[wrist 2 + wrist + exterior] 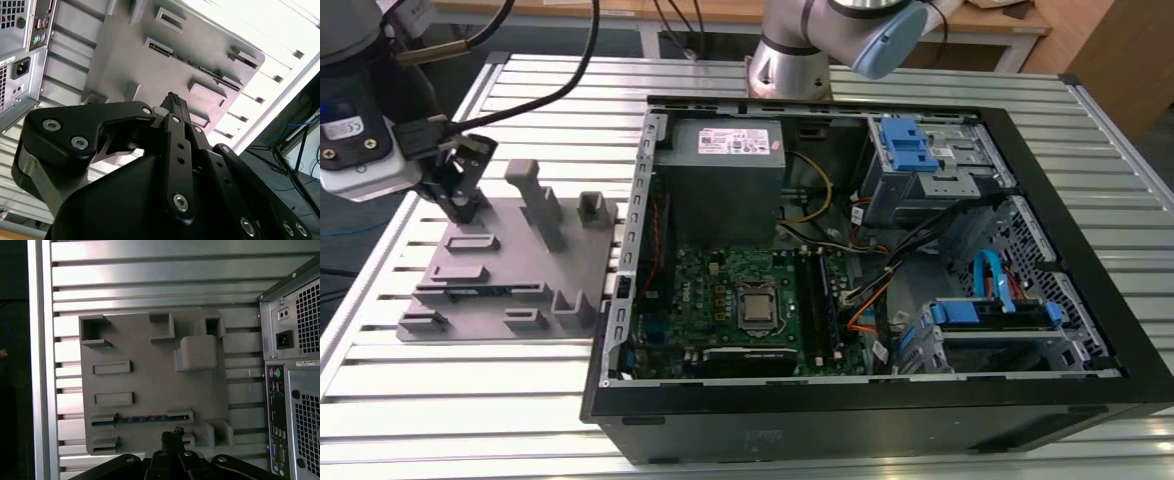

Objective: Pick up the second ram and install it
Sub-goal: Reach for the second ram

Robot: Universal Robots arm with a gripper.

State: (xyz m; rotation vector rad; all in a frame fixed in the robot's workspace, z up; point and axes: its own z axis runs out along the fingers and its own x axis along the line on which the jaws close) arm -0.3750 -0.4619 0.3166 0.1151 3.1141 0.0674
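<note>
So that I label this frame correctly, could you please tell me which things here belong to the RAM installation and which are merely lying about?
Part of the job:
second ram, in the grey holder block
claw, by the block
motherboard, in the open computer case

Just lying about:
power supply
blue drive caddies
slatted table

Black screw-studded claw (172,100), silver-blue arm (790,55)

even soft light; glare whitens table (240,20) in second wrist view
</note>
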